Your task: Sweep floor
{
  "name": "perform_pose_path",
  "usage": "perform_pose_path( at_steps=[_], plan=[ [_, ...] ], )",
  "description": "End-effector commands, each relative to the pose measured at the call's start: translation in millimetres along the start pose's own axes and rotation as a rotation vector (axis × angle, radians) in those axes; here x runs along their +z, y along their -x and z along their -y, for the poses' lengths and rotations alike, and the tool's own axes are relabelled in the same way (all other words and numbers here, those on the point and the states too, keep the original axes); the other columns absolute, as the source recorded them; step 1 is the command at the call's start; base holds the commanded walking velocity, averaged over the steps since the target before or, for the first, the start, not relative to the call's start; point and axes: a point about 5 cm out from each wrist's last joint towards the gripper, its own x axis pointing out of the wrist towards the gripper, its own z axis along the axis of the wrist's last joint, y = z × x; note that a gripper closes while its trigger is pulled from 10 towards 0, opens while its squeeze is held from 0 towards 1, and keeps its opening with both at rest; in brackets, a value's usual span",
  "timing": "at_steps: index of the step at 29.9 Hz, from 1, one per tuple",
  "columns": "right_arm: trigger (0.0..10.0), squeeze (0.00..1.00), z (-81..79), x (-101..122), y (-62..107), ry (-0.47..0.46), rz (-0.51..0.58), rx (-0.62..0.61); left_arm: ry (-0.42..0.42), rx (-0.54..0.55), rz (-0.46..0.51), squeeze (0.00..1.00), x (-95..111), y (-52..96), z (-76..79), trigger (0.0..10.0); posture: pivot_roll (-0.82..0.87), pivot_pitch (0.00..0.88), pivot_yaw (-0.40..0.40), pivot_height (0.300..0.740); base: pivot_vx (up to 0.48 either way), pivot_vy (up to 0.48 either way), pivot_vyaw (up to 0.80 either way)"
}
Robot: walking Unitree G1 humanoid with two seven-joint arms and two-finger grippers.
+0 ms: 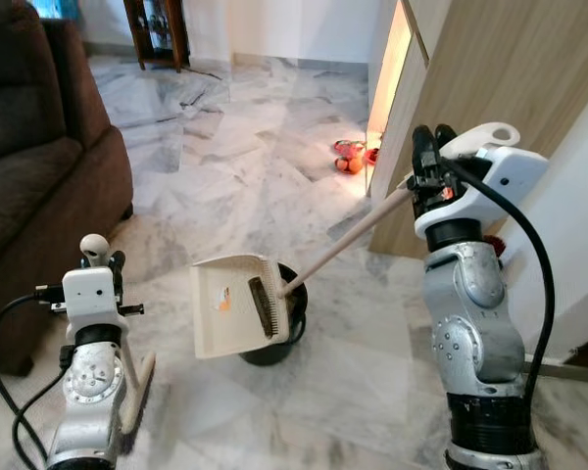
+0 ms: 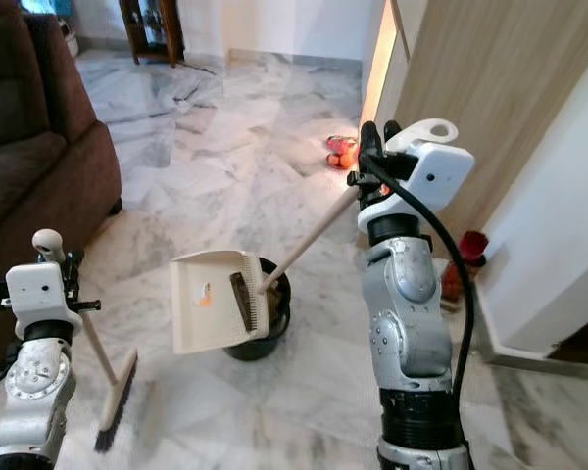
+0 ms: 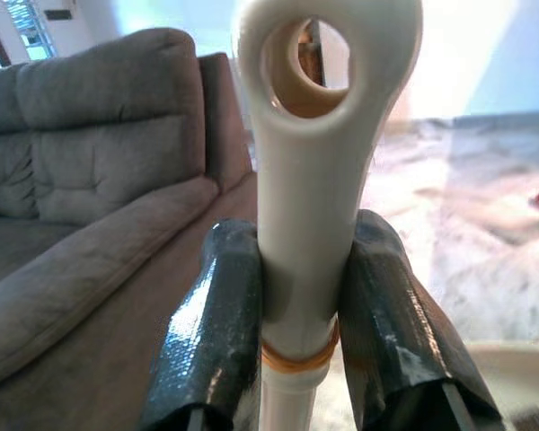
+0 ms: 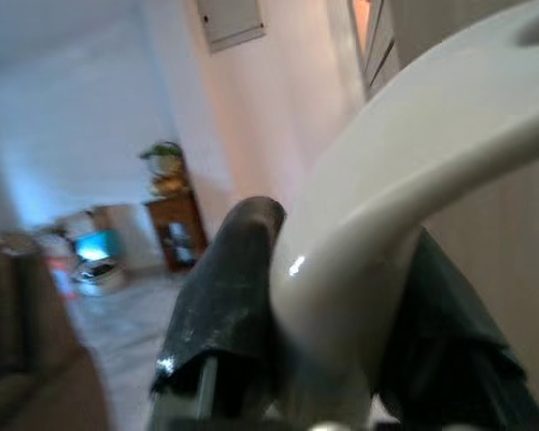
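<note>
The right claw (image 1: 429, 166) is raised at chest height beside a wooden door panel (image 1: 529, 59) and is clenched on the long handle of a cream dustpan (image 1: 230, 304). In the right wrist view the handle's curved white end is seen pinched between the two black fingers (image 4: 229, 296). The handle slopes down and toward the robot's left. The pan is held tilted, its open face turned toward the camera, over a black bucket (image 1: 279, 338) that stands on the marble floor (image 1: 235, 166). A short dark comb strip is seen along the pan's edge by the handle.

The left claw (image 2: 54, 257) is held low by the robot's left side and is clenched just below the looped top of a broom (image 2: 113, 397). In the left wrist view the white stick is gripped between both fingers (image 3: 211, 341). The broom's bristle head rests on the floor close to the robot. A brown sofa (image 1: 29, 176) stands to the left. Small red and orange objects (image 1: 351, 157) lie on the floor near the door; what they are cannot be told.
</note>
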Motion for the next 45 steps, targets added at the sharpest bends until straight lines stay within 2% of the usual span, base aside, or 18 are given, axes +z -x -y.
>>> perform_pose_path(
  at_steps=[1,5,34,37,40,44,45],
  plan=[
    [10.0,0.0,-11.9,21,-4.4,-0.006,0.104,0.041,-0.002,0.016,0.049,0.0,9,-3.9,-6.1,10.0,0.06,0.016,-0.022,0.74,0.349,0.0,0.56],
    [10.0,0.0,-12.6,21,-4.3,-0.007,0.104,0.045,-0.001,0.015,0.049,0.0,9,-4.0,-5.6,10.0,0.06,0.016,-0.022,0.74,0.35,0.0,0.48],
    [10.0,0.0,-19.0,17,-2.3,-0.029,0.087,0.058,0.01,0.014,0.044,0.0,9,-3.3,-2.9,10.0,0.06,0.033,-0.025,0.74,0.349,0.0,0.0],
    [10.0,0.0,-23.3,15,-1.1,-0.025,0.087,0.069,0.016,0.0,0.041,0.0,8,-3.1,-1.3,10.0,0.06,0.033,-0.025,0.74,0.294,0.0,0.0],
    [10.0,0.0,-36.1,13,1.9,-0.011,0.093,0.11,0.031,-0.01,0.048,0.0,9,-2.3,1.7,10.0,0.06,0.036,-0.022,0.74,0.0,0.0,0.0],
    [10.0,0.0,-39.3,14,2.5,-0.011,0.098,0.117,0.033,-0.012,0.047,0.0,9,-2.0,2.2,10.0,0.06,0.036,-0.022,0.74,0.0,0.0,0.0],
    [10.0,0.0,-47.7,16,3.9,0.041,0.124,0.168,0.035,-0.021,0.041,0.0,8,-0.7,4.2,10.0,0.06,0.033,-0.021,0.74,0.0,0.0,0.0]
  ],
)
